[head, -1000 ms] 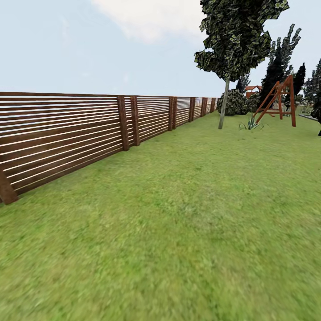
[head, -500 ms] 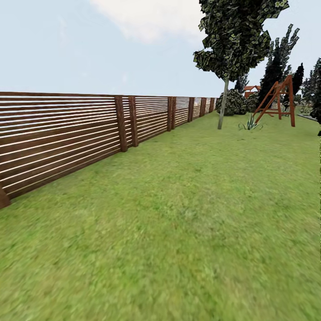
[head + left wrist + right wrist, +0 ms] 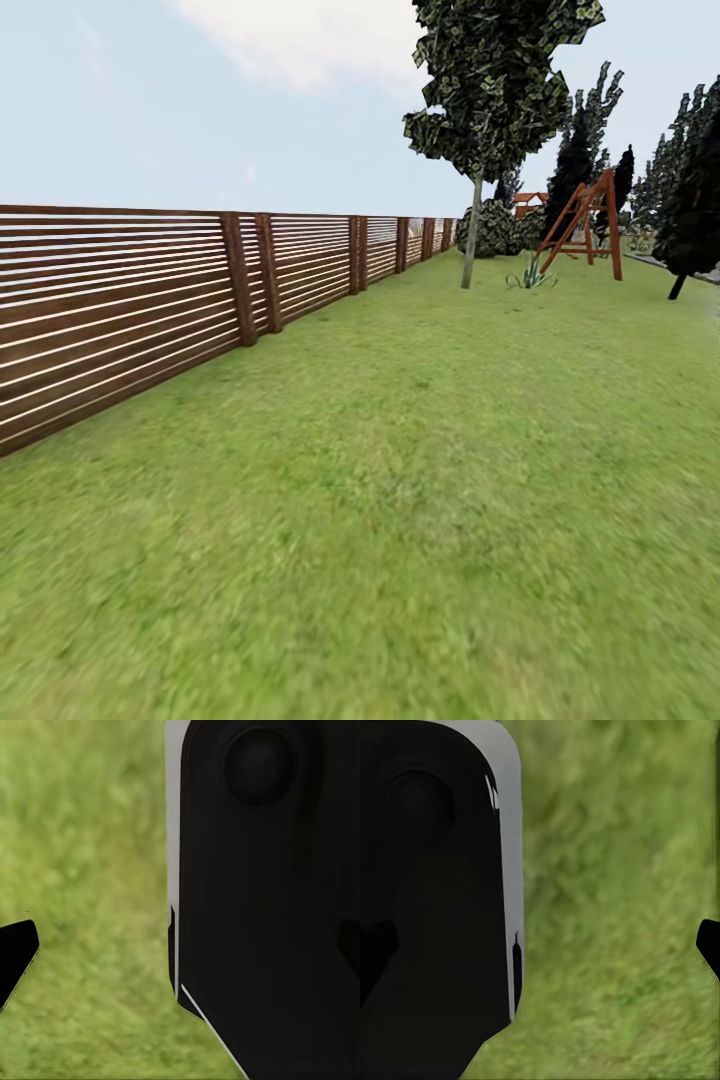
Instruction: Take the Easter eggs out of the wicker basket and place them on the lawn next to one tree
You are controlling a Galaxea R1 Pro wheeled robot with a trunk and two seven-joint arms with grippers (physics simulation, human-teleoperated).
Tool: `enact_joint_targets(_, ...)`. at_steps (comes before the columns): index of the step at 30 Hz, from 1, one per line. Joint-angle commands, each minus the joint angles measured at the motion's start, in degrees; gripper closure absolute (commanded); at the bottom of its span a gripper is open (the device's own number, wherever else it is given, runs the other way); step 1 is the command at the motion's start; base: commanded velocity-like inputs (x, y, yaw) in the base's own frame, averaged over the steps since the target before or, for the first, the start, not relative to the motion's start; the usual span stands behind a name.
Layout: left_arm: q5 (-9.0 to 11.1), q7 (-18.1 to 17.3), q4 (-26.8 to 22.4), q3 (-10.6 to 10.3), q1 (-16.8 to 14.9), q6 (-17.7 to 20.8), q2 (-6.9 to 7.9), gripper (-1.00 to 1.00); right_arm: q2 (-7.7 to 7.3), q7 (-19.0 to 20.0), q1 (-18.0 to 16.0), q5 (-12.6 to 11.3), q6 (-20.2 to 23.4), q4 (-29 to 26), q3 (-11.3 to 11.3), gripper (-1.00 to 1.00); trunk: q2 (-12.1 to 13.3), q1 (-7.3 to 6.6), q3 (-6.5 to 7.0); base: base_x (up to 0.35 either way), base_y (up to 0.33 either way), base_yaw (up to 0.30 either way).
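No readable text (fence included) anywhere.

- A brown slatted wooden fence (image 3: 150, 300) runs from nine o'clock in the head view back toward twelve o'clock, its upright posts shrinking with distance.
- A reddish-brown wooden swing frame (image 3: 585, 222) stands at about one o'clock, far off.
- A spiky low plant (image 3: 530, 275) sits just beside the frame's near foot.
- A rounded dark bush (image 3: 492, 230) stands where the fence ends, near twelve o'clock.
- Very dark conifers (image 3: 690, 190) rise at two o'clock.
- Pale blue sky (image 3: 150, 110) with a white cloud (image 3: 300, 45) fills the upper part.
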Motion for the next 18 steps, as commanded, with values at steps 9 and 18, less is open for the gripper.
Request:
enact_joint_targets(9, 0.02, -0.03, -0.11, 0.03, 0.03, 0.08, 0.01, -1.00, 0.00, -0.08, -0.07, -0.05, 0.03, 0.10, -0.01, -1.00, -0.02, 0.03, -0.05, 0.343, 0.000, -0.001)
enact_joint_targets(18, 0.02, -0.03, -0.12, 0.03, 0.03, 0.07, 0.01, -1.00, 0.00, -0.08, -0.07, 0.03, 0.03, 0.10, 0.07, -1.00, -0.02, 0.03, -0.05, 0.343, 0.000, 0.000)
